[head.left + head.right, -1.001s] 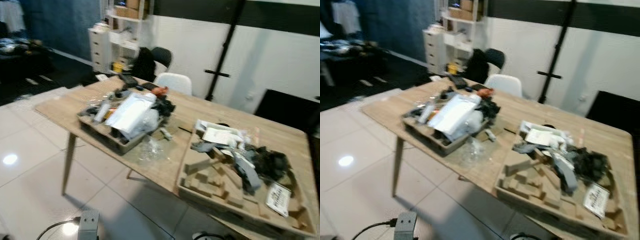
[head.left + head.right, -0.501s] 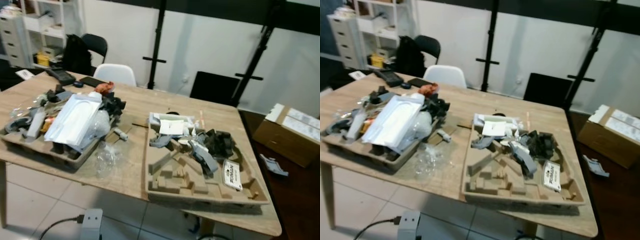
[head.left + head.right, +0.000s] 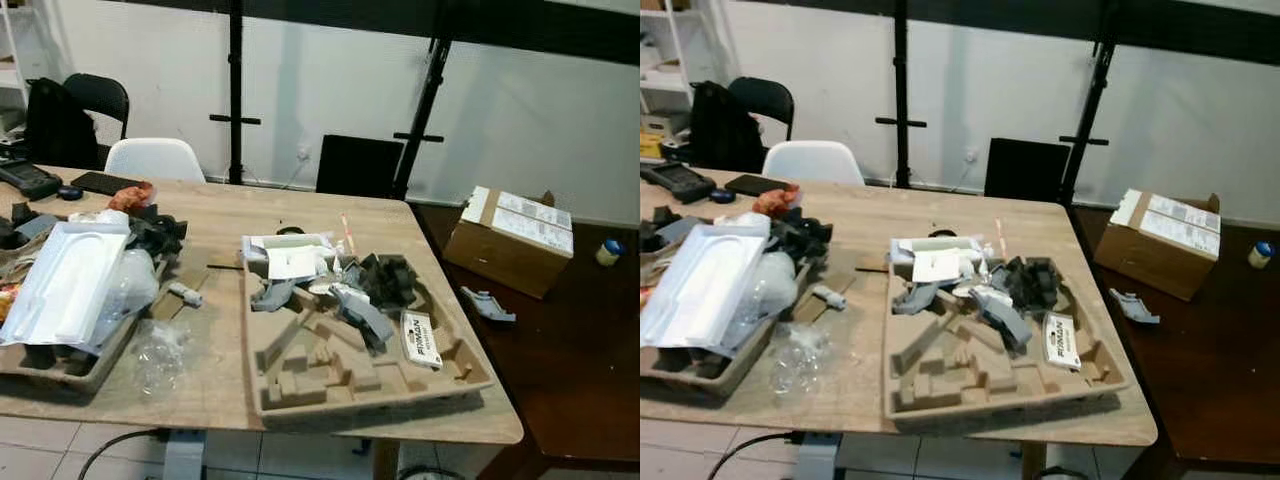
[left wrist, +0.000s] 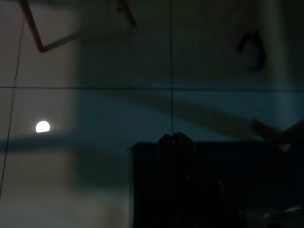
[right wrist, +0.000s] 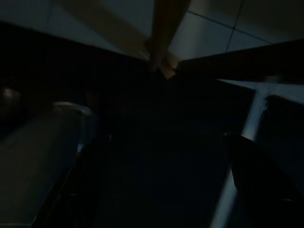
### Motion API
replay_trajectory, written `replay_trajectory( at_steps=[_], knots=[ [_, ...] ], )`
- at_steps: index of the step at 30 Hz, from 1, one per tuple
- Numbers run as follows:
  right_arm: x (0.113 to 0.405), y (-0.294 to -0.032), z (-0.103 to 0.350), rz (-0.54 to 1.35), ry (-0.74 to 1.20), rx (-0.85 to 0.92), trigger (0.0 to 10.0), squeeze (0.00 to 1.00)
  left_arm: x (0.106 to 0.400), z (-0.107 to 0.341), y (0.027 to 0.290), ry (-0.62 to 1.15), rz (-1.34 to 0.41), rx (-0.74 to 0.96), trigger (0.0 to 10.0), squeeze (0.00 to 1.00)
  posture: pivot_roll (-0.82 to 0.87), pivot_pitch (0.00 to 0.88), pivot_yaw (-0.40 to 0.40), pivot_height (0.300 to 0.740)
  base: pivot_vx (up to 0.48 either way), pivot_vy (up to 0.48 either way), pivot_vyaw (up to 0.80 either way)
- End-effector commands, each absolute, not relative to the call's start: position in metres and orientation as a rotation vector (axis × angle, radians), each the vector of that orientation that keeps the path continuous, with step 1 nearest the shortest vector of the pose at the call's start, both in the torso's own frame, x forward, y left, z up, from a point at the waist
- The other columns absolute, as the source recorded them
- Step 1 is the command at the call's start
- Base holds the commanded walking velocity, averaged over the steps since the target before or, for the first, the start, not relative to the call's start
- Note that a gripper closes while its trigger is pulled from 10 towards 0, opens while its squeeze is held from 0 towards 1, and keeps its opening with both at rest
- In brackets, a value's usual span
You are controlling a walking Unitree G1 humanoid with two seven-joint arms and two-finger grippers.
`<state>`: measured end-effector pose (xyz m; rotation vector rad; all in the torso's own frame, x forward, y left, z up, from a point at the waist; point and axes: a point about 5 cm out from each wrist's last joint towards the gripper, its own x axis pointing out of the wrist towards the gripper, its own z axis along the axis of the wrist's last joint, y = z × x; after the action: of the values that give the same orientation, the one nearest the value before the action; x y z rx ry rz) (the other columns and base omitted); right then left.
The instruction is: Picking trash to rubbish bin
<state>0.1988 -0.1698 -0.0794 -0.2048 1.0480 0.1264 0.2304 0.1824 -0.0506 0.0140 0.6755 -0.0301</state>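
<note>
Your wooden table (image 3: pixel 300 215) spans 9 to 3 o'clock, its near edge at 6. A second (image 3: pixel 590 390), dark table stands at 3 to 4 o'clock, a cardboard box (image 3: pixel 508 240) at 2. Trash sits in a moulded pulp tray (image 3: pixel 300 375) at centre and a second tray (image 3: pixel 60 365) at 9. Left gripper (image 4: pixel 175 142) hangs over tiles, fingers pressed together. Right gripper: state cannot be told.
</note>
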Motion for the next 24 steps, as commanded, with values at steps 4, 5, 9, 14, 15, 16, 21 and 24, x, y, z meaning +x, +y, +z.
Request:
replay_trajectory(
  at_steps=[4, 5, 9, 14, 15, 16, 21, 24],
  knots=[
    [0.1927, -0.1752, -0.0822, 0.101, 1.07, -0.187, 10.0, 0.0, 0.2313, -0.0505, 0.1794, 0.677, -0.046, 0.016, 10.0, 0.0, 0.05, 0.039, -0.054, 0.74, 0.0, 0.0, -0.8],
    [0.1927, -0.1752, -0.0822, 0.101, 1.07, -0.187, 10.0, 0.0, 0.2313, -0.0505, 0.1794, 0.677, -0.046, 0.016, 10.0, 0.0, 0.05, 0.039, -0.054, 0.74, 0.0, 0.0, -0.8],
    [0.1945, -0.175, -0.0812, 0.087, 1.052, -0.159, 10.0, 0.0, 0.2334, -0.0489, 0.1793, 0.667, -0.043, 0.015, 10.0, 0.0, 0.05, 0.041, -0.055, 0.74, 0.0, 0.0, -0.69],
    [0.1966, -0.1746, -0.08, 0.097, 1.041, -0.163, 10.0, 0.0, 0.2351, -0.0477, 0.1774, 0.659, -0.059, 0.034, 10.0, 0.0, 0.05, 0.043, -0.055, 0.74, 0.0, 0.0, 0.0],
    [0.1969, -0.1746, -0.0799, 0.096, 1.041, -0.163, 10.0, 0.0, 0.2351, -0.0477, 0.1771, 0.659, -0.06, 0.035, 10.0, 0.0, 0.05, 0.043, -0.055, 0.74, 0.0, 0.0, 0.0],
    [0.1969, -0.1746, -0.0799, 0.096, 1.041, -0.163, 10.0, 0.0, 0.2351, -0.0477, 0.1771, 0.659, -0.06, 0.035, 10.0, 0.0, 0.05, 0.043, -0.055, 0.74, 0.0, 0.0, 0.0],
    [0.1993, -0.1723, -0.0786, 0.098, 1.017, -0.138, 10.0, 0.0, 0.2349, -0.0477, 0.1762, 0.655, -0.059, 0.036, 10.0, 0.0, 0.05, 0.043, -0.058, 0.74, 0.0, 0.0, 0.0],
    [0.2002, -0.171, -0.0782, 0.105, 1.011, -0.133, 10.0, 0.0, 0.2353, -0.0473, 0.1767, 0.651, -0.058, 0.05, 10.0, 0.0, 0.05, 0.042, -0.061, 0.74, 0.0, -0.25, 0.0]
  ],
)
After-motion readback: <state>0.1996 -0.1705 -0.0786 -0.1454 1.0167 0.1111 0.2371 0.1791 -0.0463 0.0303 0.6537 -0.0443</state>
